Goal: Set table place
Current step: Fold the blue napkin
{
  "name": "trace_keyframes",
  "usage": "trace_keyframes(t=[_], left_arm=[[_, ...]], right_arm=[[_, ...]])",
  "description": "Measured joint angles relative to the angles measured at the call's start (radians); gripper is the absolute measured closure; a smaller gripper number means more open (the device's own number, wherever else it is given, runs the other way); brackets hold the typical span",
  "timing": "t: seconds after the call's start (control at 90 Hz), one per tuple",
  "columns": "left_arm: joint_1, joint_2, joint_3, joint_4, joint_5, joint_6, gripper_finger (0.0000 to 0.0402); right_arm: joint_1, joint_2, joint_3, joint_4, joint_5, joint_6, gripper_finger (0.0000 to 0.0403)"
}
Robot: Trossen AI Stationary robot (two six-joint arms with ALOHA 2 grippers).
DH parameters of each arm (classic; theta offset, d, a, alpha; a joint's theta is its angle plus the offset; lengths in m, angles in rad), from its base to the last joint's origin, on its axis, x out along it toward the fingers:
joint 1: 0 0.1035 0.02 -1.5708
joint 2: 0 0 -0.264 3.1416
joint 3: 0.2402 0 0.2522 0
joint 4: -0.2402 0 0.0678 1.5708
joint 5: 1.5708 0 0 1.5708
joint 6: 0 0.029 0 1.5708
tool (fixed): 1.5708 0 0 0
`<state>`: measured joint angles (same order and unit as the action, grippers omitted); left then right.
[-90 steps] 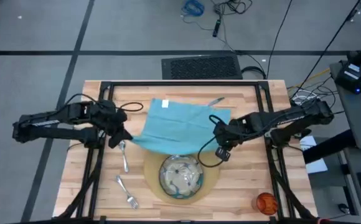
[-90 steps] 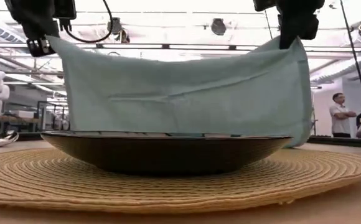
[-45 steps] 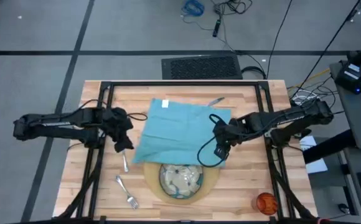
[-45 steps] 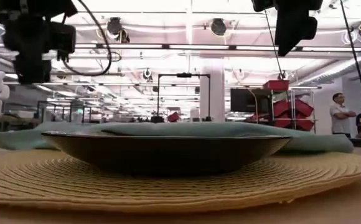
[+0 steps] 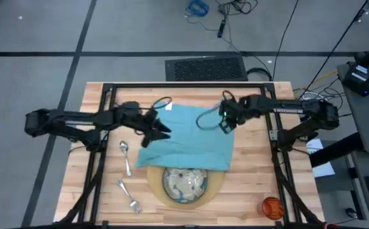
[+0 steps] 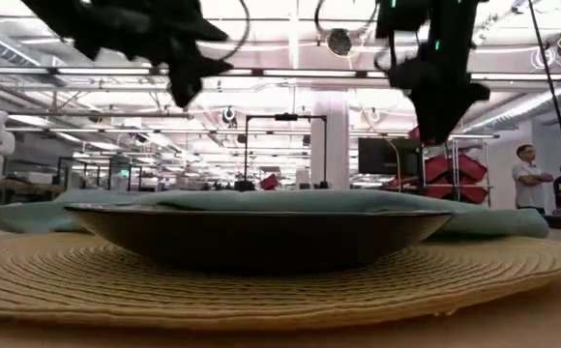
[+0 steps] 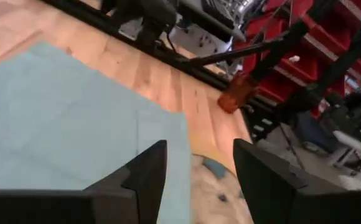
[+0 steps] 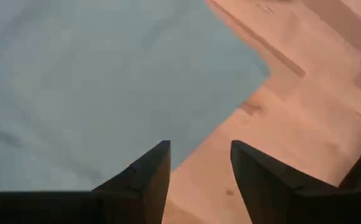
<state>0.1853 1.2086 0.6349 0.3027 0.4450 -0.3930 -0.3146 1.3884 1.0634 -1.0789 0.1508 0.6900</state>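
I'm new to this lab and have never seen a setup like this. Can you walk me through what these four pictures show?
They show one moment from four cameras. The overhead picture looks straight down on a wooden table with two dark robot arms. The left gripper and right gripper both hover open over a teal napkin lying spread flat; neither holds anything. The napkin's near edge drapes onto a speckled dish that sits on a round tan placemat. A spoon and fork lie to the left, and an orange cup stands at the near right corner. The low picture is taken at tabletop height, looking across the dish. The last two come from cameras on each wrist, looking past that arm's own two dark fingers down at the napkin.
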Motion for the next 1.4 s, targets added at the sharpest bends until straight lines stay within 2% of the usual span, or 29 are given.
trace_keyframes(t=[0.1,0.256,0.411,0.667,0.822,1.133,1.256,1.4], left_arm=[[-0.028,0.09,0.06,0.037,0.0,0.058,0.0233],[-0.07,0.15,0.152,0.023,-0.001,0.12,0.0233],[-0.093,0.164,0.172,0.016,-0.002,0.139,0.0233],[-0.111,0.163,0.173,0.008,-0.003,0.139,0.0233],[-0.121,0.163,0.173,-0.014,-0.004,0.138,0.0233],[-0.123,0.163,0.173,-0.021,-0.004,0.142,0.0233],[-0.127,0.163,0.173,-0.03,-0.005,0.148,0.0234],[-0.174,0.215,0.173,0.037,-0.042,0.17,0.0234]], right_arm=[[-0.096,0.0,-0.055,0.049,-0.028,-0.035,0.0249],[-0.193,0.0,-0.117,0.185,-0.101,-0.074,0.025],[-0.23,0.025,-0.165,0.286,-0.131,-0.083,0.025],[-0.27,0.157,-0.178,0.363,-0.112,-0.101,0.025],[-0.28,0.199,-0.177,0.365,-0.069,-0.119,0.025],[-0.315,0.294,-0.171,0.385,-0.078,-0.121,0.0252],[-0.31,0.324,-0.169,0.385,-0.096,-0.136,0.0289],[-0.294,0.324,-0.17,0.396,-0.095,-0.162,0.0383]])
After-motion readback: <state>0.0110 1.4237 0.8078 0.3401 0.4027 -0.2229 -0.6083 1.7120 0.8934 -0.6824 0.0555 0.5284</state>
